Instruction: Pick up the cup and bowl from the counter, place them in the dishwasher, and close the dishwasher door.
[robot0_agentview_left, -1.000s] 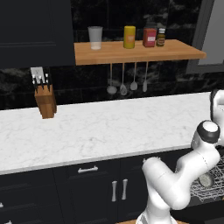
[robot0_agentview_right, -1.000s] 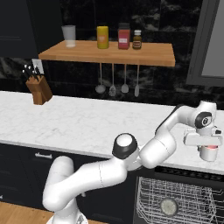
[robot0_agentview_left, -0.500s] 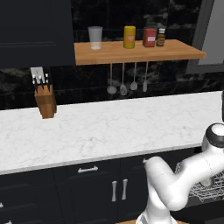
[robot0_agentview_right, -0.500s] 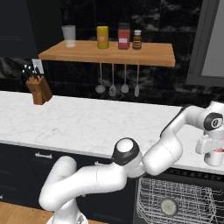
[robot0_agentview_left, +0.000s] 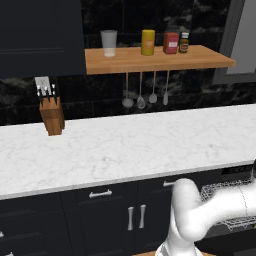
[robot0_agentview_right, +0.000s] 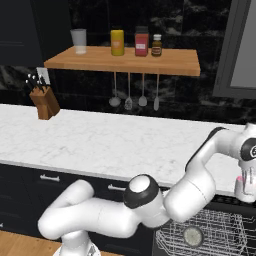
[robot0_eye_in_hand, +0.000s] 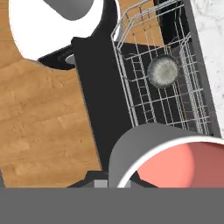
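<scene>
Dark kitchen, marble counter (robot0_agentview_left: 125, 145). Cup (robot0_eye_in_hand: 170, 162) is held in the gripper (robot0_agentview_right: 246, 186), jaws closed around it; rack (robot0_eye_in_hand: 162, 87) lies directly below, beyond the cup's rim.

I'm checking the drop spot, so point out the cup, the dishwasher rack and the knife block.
cup (robot0_eye_in_hand: 175, 164): hand view, its pink inside.
rack (robot0_eye_in_hand: 168, 98): hand view, wire floor.
knife block (robot0_agentview_left: 52, 116): left base view, wooden front.
</scene>
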